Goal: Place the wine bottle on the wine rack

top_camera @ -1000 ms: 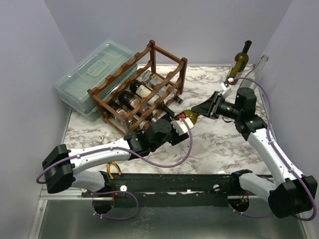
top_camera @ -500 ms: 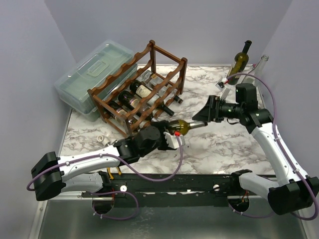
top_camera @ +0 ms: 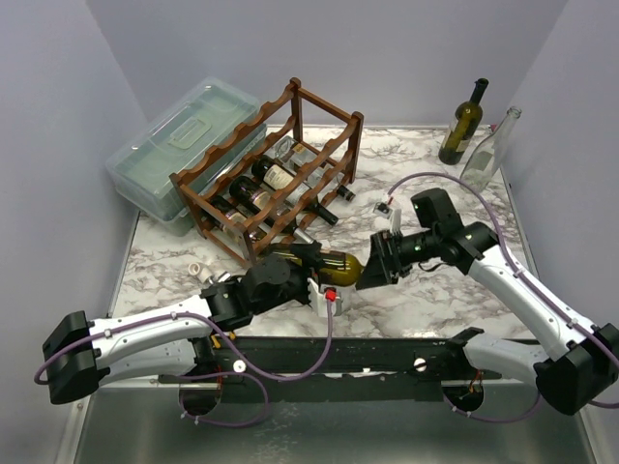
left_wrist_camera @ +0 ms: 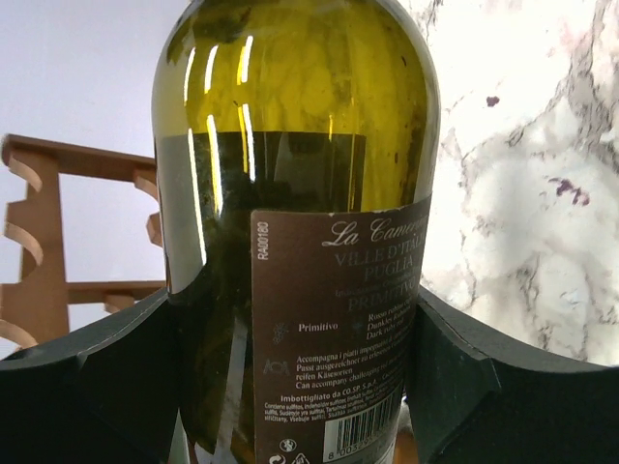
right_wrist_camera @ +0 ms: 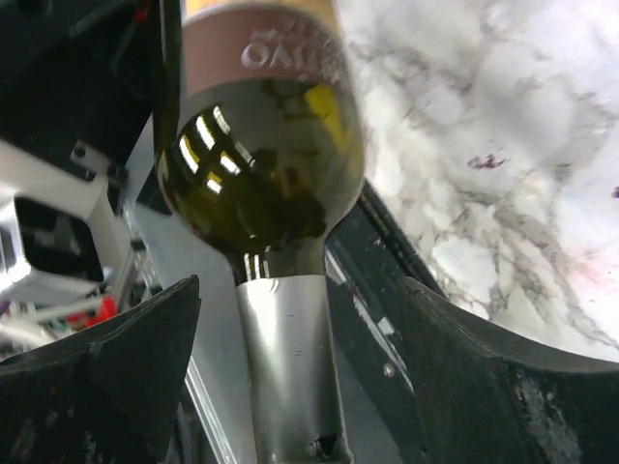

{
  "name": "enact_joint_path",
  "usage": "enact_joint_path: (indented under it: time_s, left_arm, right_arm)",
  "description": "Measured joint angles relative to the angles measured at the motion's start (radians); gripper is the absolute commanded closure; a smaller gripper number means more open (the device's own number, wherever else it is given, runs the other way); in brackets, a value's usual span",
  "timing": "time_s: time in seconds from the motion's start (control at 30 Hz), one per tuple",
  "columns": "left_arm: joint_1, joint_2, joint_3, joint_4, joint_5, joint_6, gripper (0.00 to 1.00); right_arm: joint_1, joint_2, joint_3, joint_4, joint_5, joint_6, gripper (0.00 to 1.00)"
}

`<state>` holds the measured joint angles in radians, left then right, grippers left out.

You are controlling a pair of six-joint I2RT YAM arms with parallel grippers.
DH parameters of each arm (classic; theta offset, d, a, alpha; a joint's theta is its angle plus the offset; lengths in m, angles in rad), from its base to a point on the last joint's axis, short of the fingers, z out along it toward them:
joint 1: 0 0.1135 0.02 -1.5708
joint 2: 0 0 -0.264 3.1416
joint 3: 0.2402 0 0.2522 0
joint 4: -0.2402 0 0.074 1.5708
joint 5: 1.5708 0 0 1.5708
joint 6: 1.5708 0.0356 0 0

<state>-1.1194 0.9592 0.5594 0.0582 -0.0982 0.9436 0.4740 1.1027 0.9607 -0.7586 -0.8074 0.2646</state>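
The left pincer (top_camera: 314, 277) was clenched on the wine bottle (top_camera: 334, 263). Its two dark fingers (left_wrist_camera: 97, 367) pressed against opposite sides of the glass at the level of the brown label. The bottle lay roughly level across this pincer. Its base end pointed away to the pincer's left and its shoulder and neck reached out to the pincer's right.

The right pincer (top_camera: 374, 265) stood released at that neck end. In the right wrist view its fingers (right_wrist_camera: 126, 358) were spread wide on either side of the foil-wrapped neck, with a clear gap on both sides, so they touched nothing.

The wine rack (top_camera: 327, 150) stood on the marble-patterned table (top_camera: 435, 290) just beyond the left pincer, past the bottle's base end and near it, but with the held bottle not in it. In the left wrist view a piece of its wooden frame showed to the left of the glass, beyond the left finger. Several other bottles (top_camera: 278, 177) lay on the rack's lower rails. A translucent plastic box (top_camera: 164, 145) sat farther off behind the rack, on the side away from both pincers.

Well beyond the right pincer, at the back corner of the table, a dark green bottle (top_camera: 462, 121) and a clear bottle (top_camera: 488, 150) stood upright side by side. A small pale round thing (top_camera: 196, 268), too small to identify, lay on the table to the left of the left pincer.
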Motion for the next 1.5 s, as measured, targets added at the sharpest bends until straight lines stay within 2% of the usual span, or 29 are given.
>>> enact_joint_path:
  time_s: [0.17,0.6,0.67,0.8,0.83,0.87,0.9,0.93,1.23,1.37,1.5]
  left_arm:
    - [0.000,-0.032,-0.020,-0.012,0.020,0.050,1.00]
    - [0.000,-0.039,-0.020,-0.069,0.092,0.101,1.00]
    - [0.000,-0.042,-0.020,-0.069,0.097,0.100,1.00]
    - [-0.002,-0.043,-0.020,-0.069,0.106,0.098,0.98]
    - [-0.002,-0.043,-0.020,-0.068,0.108,0.096,0.82]
    - [-0.001,-0.043,-0.020,-0.068,0.107,0.091,0.61]
    - [-0.001,-0.043,-0.021,-0.070,0.107,0.089,0.19]
    - [-0.001,-0.043,-0.023,-0.069,0.106,0.084,0.02]
    - [-0.002,-0.109,-0.019,-0.002,0.136,-0.036,0.01]
    - [0.003,-0.135,0.050,0.031,0.121,-0.166,0.01]
    - [0.057,-0.193,0.119,0.087,0.054,-0.337,0.01]
  right_arm:
    - [0.090,-0.016,-0.013,-0.006,0.000,-0.003,0.20]
    - [0.154,-0.017,-0.031,-0.006,0.013,-0.003,0.35]
    - [0.159,-0.014,-0.034,-0.006,0.013,-0.003,0.43]
    - [0.161,-0.001,-0.034,-0.006,0.021,-0.011,0.83]
    - [0.161,0.004,-0.034,-0.011,0.026,-0.012,0.89]
    - [0.161,0.007,-0.034,-0.010,0.029,-0.020,0.96]
    - [0.161,0.010,-0.032,-0.012,0.036,-0.026,0.99]
    - [0.162,0.010,-0.032,-0.013,0.046,-0.027,0.99]
    - [0.168,-0.035,-0.044,-0.008,0.241,-0.010,0.99]
    - [0.166,-0.046,-0.045,-0.038,0.299,-0.004,0.99]
    - [0.166,-0.051,-0.051,-0.046,0.297,-0.004,1.00]
